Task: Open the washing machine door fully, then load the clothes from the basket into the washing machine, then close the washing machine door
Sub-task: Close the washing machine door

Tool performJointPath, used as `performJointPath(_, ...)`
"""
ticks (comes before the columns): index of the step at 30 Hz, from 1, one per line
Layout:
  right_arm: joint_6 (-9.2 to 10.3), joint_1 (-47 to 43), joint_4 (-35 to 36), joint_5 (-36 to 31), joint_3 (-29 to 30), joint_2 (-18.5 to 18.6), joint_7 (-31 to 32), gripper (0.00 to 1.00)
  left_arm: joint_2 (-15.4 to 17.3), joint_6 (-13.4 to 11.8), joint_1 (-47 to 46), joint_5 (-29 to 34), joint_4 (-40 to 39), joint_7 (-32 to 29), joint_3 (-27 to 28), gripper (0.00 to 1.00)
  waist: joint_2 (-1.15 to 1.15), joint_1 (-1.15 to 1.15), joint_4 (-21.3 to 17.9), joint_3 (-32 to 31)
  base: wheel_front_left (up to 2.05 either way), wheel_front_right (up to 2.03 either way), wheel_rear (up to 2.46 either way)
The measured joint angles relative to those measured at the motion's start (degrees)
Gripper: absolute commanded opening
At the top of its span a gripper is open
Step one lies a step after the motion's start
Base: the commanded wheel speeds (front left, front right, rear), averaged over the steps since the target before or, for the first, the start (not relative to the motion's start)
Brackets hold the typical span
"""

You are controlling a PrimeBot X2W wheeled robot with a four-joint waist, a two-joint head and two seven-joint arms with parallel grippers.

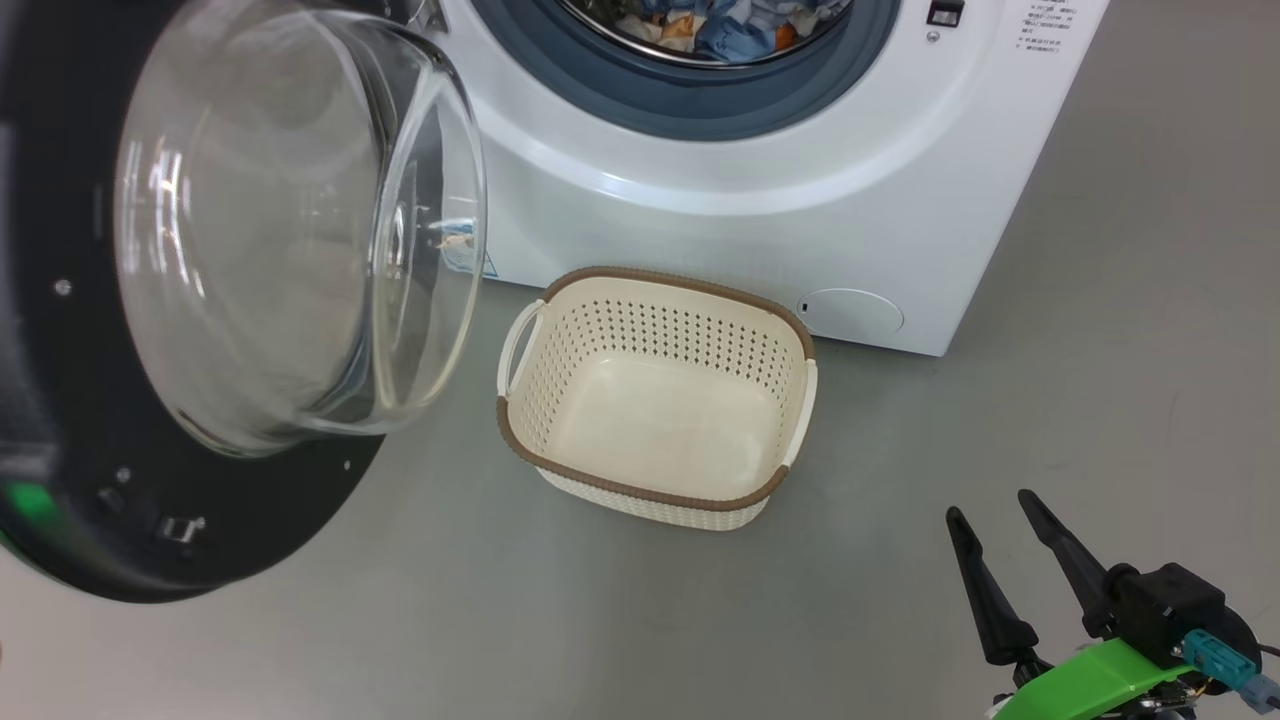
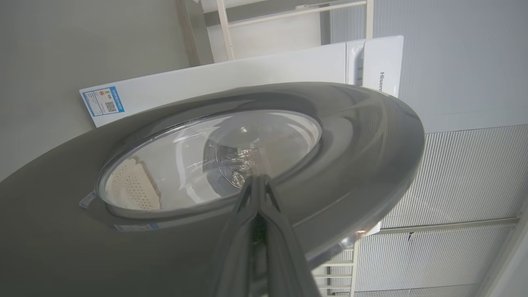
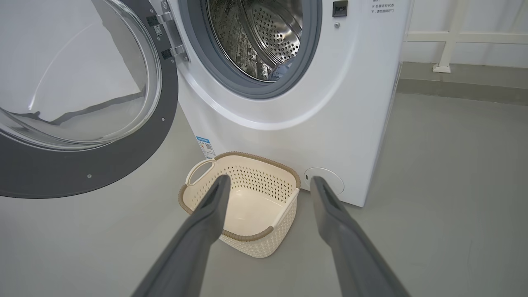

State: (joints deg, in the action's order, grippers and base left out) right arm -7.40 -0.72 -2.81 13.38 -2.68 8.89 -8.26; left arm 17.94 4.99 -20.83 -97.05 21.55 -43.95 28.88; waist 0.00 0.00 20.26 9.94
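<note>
Left claw (image 2: 258,181) shut, the two fingers pressed together with nothing between them; it points at the outer face of the washing machine door (image 2: 350,136), tips at the edge where glossy dark rim meets glass; we cannot tell whether they touch it.

Right claw (image 1: 990,508) open and empty, held high above the floor (image 1: 1100,400), well apart from the basket (image 1: 650,330).

Door swung wide on its hinge at the machine's left; its glass bowl (image 1: 280,220) bulges toward us in the head view.

Basket on the floor just before the washing machine (image 1: 800,200), upright, nothing in it.

Clothes (image 1: 725,30), blue and pale with orange spots, lie inside the drum (image 3: 268,37) behind the grey-blue seal (image 1: 700,100); we see none hanging over the lip, though the head view cuts off the top of the opening.

Our reading: opening and loading look done; the step in hand is closing the door, and the left claw is placed for it.

Next move, as we judge it: press the shut fingers flat on the outer rim, not the glass; follow the door's arc round toward the opening; push until the latch side seats against the front panel.

Watch points: the fingers may skid on the glossy rim; the basket sits under the door's sweep, and we think the lower rim passes above it, though that is not certain from these views; the right claw should stay clear of the arc.
</note>
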Motion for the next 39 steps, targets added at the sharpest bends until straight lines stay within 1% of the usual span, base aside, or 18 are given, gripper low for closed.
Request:
performJointPath(2, 0.00, 0.09, -0.47, 0.48, -0.26, -0.18, -0.51, 1.00, -0.73, -1.33, 1.58, -1.01, -2.36, -1.77, -0.48, 0.00, 0.00, 0.00, -0.14, -0.29, 0.00, 0.00, 0.00)
performJointPath(8, 0.00, 0.43, -1.14, 0.92, -0.31, -0.36, -1.20, 1.00, -2.35, -4.25, 4.52, -3.87, -7.32, -5.57, -1.05, 0.00, 0.00, 0.00, -0.93, -0.78, 0.00, 0.00, 0.00)
performJointPath(11, 0.00, 0.62, -1.63, 0.99, -0.31, -0.71, -1.63, 1.00, -4.15, -4.82, 5.75, -5.08, -10.05, -6.57, -1.67, 0.00, 0.01, 0.00, -1.28, -1.08, 0.00, 0.00, 0.00)
performJointPath(16, 0.00, 0.63, -2.43, 1.44, -0.35, -1.38, -1.94, 1.00, -6.86, -5.24, 7.86, -5.10, -14.68, -7.78, -4.27, 0.00, 0.00, 0.00, -1.84, -1.68, 0.00, 0.00, 0.00)
performJointPath(19, 0.00, 0.64, -2.77, 1.46, -0.47, -1.66, -2.14, 1.00, -8.66, -5.23, 8.67, -5.10, -16.89, -8.43, -5.90, 0.00, 0.00, 0.00, -2.28, -2.07, 0.00, 0.00, 0.00)
performJointPath(20, 0.00, 0.64, -2.77, 1.46, -0.47, -1.66, -2.14, 1.00, -8.66, -5.23, 8.67, -5.10, -16.89, -8.43, -5.90, 0.00, 0.00, 0.00, -2.28, -2.07, 0.00, 0.00, 0.00)
performJointPath(24, 0.00, 0.64, -3.44, 1.51, -0.66, -1.85, -2.65, 1.00, -10.78, -5.15, 9.50, -4.99, -19.42, -9.05, -8.33, 0.00, 0.00, 0.00, -3.14, -2.60, 0.00, 0.00, 0.00)
performJointPath(29, 0.00, 0.65, -4.16, 1.77, -1.34, -2.26, -3.54, 1.00, -13.00, -4.65, 10.48, -2.74, -21.57, -8.39, -11.95, 0.00, 0.00, 0.00, -4.83, -3.19, 0.00, 0.00, 0.00)
performJointPath(32, 0.00, 0.69, -4.53, 1.87, -1.52, -2.58, -3.99, 1.00, -13.57, -4.54, 10.59, -1.22, -21.99, -7.89, -14.00, 0.00, 0.00, 0.00, -6.22, -3.40, 0.00, 0.00, 0.00)
performJointPath(35, 0.00, 0.69, -5.04, 1.92, -1.59, -2.77, -4.30, 1.00, -14.51, -3.46, 10.55, -0.76, -21.97, -5.76, -15.14, 0.00, 0.00, 0.00, -7.85, -3.48, 0.00, 0.00, 0.00)
performJointPath(39, 0.00, 0.69, -5.44, 1.93, -1.58, -2.79, -4.54, 1.00, -15.16, -1.14, 9.96, 0.90, -20.15, -1.55, -16.37, 0.00, 0.00, 0.00, -10.30, -3.40, 0.00, 0.00, 0.00)
